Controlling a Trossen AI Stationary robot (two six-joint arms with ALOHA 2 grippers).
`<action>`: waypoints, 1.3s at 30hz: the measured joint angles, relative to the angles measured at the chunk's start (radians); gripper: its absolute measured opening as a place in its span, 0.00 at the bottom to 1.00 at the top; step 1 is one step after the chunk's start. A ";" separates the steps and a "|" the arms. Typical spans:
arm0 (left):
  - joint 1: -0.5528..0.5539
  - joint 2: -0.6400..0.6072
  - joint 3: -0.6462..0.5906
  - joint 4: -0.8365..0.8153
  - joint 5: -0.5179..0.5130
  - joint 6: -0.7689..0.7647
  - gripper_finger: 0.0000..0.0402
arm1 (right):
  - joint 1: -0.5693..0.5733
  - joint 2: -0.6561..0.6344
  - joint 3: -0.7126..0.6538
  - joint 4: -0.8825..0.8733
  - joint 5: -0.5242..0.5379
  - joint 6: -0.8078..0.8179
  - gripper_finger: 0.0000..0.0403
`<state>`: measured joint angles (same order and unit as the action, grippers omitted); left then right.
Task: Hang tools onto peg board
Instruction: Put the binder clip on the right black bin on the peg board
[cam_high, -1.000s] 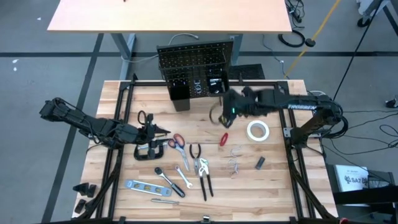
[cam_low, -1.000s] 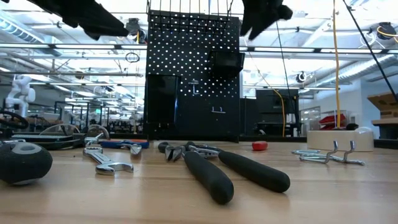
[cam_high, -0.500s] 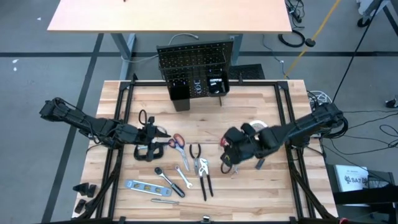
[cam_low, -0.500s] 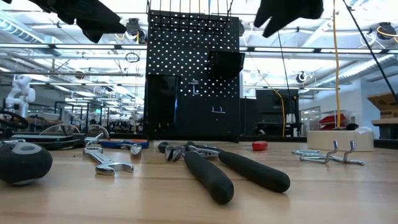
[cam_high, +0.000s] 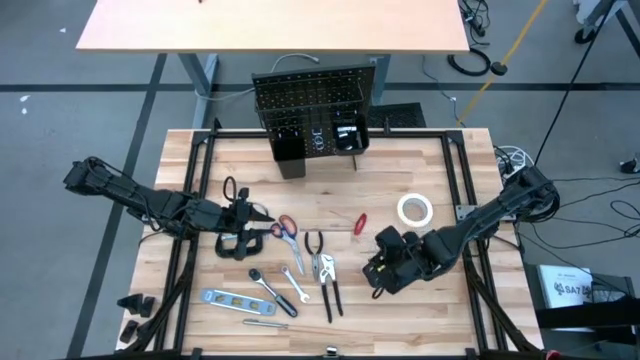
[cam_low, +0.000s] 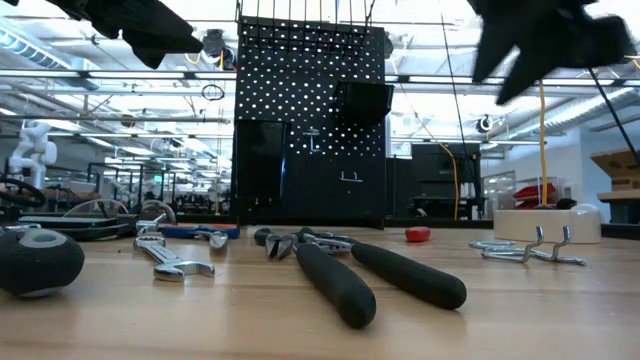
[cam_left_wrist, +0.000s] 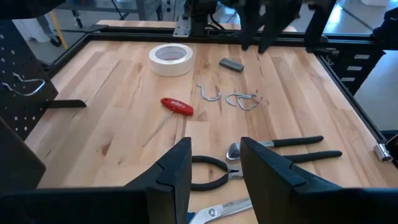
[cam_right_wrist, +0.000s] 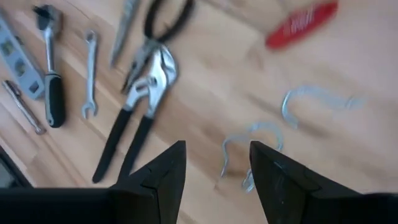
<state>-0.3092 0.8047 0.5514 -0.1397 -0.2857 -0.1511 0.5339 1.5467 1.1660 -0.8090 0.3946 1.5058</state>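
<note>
The black peg board (cam_high: 312, 105) stands upright at the table's far edge. Tools lie flat across the middle of the table: red-handled scissors (cam_high: 284, 228), pliers (cam_high: 314, 245), a black C-clamp (cam_high: 238, 243), a level (cam_high: 222, 297), a ratchet wrench (cam_high: 268, 283), a red screwdriver (cam_high: 359, 223) and a white tape roll (cam_high: 414, 210). My left gripper (cam_left_wrist: 214, 177) is open and empty above the C-clamp and scissors. My right gripper (cam_right_wrist: 217, 180) is open and empty too. It slants down above the bent metal hooks (cam_right_wrist: 255, 140), right of the long pliers (cam_right_wrist: 140, 99).
Black bins (cam_high: 345, 135) hang at the peg board's foot. A small grey block (cam_left_wrist: 231, 64) lies near the tape roll (cam_left_wrist: 170, 59). A black frame rail (cam_high: 455, 190) borders the table. Bare wood lies between the peg board and the tools.
My right gripper has swung from near the peg board toward the table's near edge and come down, rolling about its own axis. It now hovers over the metal hooks. My left gripper has stayed where it was. No tool has moved.
</note>
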 joint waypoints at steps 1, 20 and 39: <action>0.000 0.000 0.000 0.000 0.002 0.000 0.33 | 0.000 0.000 -0.021 0.022 -0.022 0.028 0.42; -0.290 0.400 0.002 0.229 0.068 -0.133 0.33 | 0.010 0.011 -0.153 0.187 -0.131 0.089 0.42; -0.474 0.653 0.092 0.235 0.097 -0.263 0.33 | 0.011 0.082 -0.152 0.267 -0.136 -0.055 0.42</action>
<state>-0.7835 1.4580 0.6435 0.0952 -0.1886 -0.4141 0.5453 1.6283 1.0139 -0.5418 0.2588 1.4512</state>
